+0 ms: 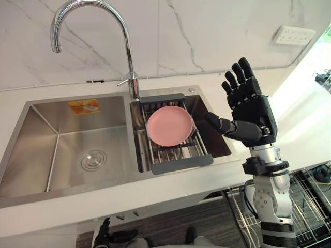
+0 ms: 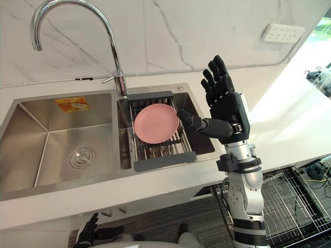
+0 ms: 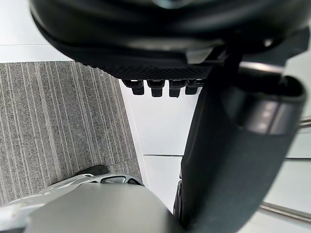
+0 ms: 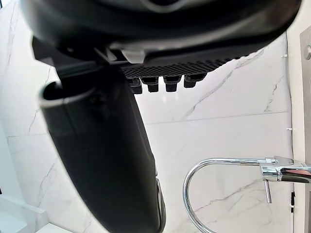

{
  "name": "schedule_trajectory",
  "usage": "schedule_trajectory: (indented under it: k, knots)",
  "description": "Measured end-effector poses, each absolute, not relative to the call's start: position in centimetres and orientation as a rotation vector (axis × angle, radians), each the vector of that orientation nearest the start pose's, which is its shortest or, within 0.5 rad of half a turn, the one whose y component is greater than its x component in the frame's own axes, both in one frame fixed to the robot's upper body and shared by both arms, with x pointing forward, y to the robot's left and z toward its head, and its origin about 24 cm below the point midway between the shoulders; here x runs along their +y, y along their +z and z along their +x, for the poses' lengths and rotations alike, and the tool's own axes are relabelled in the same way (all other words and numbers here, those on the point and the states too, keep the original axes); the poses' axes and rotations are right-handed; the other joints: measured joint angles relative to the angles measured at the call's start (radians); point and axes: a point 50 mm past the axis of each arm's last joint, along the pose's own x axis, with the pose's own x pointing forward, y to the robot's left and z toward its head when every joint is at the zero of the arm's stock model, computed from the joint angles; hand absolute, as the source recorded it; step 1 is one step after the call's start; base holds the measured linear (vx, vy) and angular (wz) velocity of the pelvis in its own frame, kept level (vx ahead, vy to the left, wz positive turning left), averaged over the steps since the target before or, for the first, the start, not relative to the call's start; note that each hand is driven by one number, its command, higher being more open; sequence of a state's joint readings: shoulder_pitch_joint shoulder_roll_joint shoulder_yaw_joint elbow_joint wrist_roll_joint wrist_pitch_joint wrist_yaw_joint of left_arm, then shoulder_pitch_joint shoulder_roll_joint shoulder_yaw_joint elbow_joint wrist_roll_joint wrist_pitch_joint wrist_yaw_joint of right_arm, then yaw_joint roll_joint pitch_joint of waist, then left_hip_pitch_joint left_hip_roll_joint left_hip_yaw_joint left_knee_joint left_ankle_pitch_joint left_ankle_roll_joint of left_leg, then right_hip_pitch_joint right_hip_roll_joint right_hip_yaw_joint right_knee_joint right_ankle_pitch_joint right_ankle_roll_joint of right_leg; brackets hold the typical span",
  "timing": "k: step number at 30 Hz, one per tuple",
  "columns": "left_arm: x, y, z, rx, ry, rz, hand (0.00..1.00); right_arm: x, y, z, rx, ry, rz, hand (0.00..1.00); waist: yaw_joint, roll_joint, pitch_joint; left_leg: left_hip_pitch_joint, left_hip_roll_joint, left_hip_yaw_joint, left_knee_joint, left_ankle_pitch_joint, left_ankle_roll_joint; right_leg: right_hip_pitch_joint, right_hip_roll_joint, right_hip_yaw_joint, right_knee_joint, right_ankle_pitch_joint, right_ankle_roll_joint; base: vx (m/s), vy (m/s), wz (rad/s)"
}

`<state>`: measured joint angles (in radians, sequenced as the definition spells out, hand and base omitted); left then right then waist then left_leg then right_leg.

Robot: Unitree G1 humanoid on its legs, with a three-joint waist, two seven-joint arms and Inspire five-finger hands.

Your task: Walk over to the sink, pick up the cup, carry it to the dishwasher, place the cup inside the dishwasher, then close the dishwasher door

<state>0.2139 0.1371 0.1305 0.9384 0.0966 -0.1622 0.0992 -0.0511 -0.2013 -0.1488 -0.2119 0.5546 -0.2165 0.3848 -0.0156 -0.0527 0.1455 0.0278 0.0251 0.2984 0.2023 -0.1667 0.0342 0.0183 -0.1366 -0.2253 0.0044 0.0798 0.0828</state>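
My right hand (image 1: 251,108) is lifted over the bench (image 1: 295,121) just right of the sink (image 1: 51,135). Its fingers are straight and spread wide and it holds nothing, so I judge it is prepared for a reach and not yet for a grip. The left hand (image 2: 87,232) hangs low beside the cabinet, relaxed and empty. What I must take looks to me more like a pink plate (image 1: 169,125) than a cup. It lies on the grey drain rack (image 1: 181,164) across the right basin, well apart from my fingers. The tall faucet (image 1: 126,41) stands just behind that rack, so I think the reach should come from the front. A wire basket (image 2: 289,201), probably of the dishwasher, stands low at my right, and a wall socket (image 1: 294,35) is above the bench.
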Motion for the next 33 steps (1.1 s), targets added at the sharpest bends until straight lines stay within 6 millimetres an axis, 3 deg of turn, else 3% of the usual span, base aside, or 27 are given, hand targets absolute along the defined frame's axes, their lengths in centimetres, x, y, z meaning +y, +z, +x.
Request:
schedule_trajectory:
  k: [8, 15, 19, 24, 29, 33]
  knots:
    - [23.1, -15.4, 6.1, 1.017, 0.312, 0.012, 1.0, -20.2, 12.7, 24.1, -0.493, 0.292, 0.154, 1.0, 0.001, 0.009, 0.001, 0.013, 0.008, 0.013, -0.008, -0.002, -0.004, 0.039, 0.015, 0.007, -0.082, 0.035, 0.007, 0.0, -0.02, -0.05]
    - [22.6, -16.0, 5.0, 1.079, 0.338, -0.103, 1.0, -21.5, 10.4, 23.6, -0.229, 0.266, -0.363, 1.0, 0.0, 0.033, -0.013, 0.052, 0.011, 0.012, -0.025, -0.002, -0.013, 0.073, 0.022, 0.008, -0.089, 0.034, 0.007, -0.01, -0.011, -0.01]
    - [22.6, -16.1, 4.7, 1.095, 0.348, -0.109, 1.0, -21.4, 11.0, 23.6, -0.239, 0.214, -0.751, 1.0, 0.0, 0.031, -0.022, 0.058, 0.005, 0.011, -0.035, 0.0, -0.011, 0.074, 0.014, 0.01, -0.089, 0.033, 0.006, -0.08, 0.0, 0.0]
    - [22.7, -16.2, 4.1, 1.121, 0.369, -0.11, 1.0, -20.0, 11.9, 23.7, -0.319, 0.245, -1.047, 1.0, 0.002, 0.026, -0.047, 0.059, 0.0, 0.01, -0.05, 0.007, -0.01, 0.069, 0.011, 0.01, -0.089, 0.033, 0.006, -0.05, -0.004, 0.0]
    - [22.9, -16.2, 4.1, 1.127, 0.37, -0.099, 1.0, -18.5, 13.0, 24.5, -0.431, 0.243, -1.21, 1.0, 0.009, 0.015, -0.057, 0.052, -0.006, -0.002, -0.059, 0.016, -0.007, 0.065, 0.013, -0.003, -0.089, 0.033, 0.006, -0.01, -0.016, 0.07]
    - [23.0, -16.1, 4.2, 1.125, 0.368, -0.096, 1.0, -18.2, 12.8, 24.7, -0.457, 0.256, -1.316, 1.0, 0.027, 0.01, -0.062, 0.05, -0.013, -0.025, -0.067, 0.022, -0.001, 0.067, 0.01, -0.025, -0.09, 0.033, 0.006, -0.01, -0.014, 0.17]
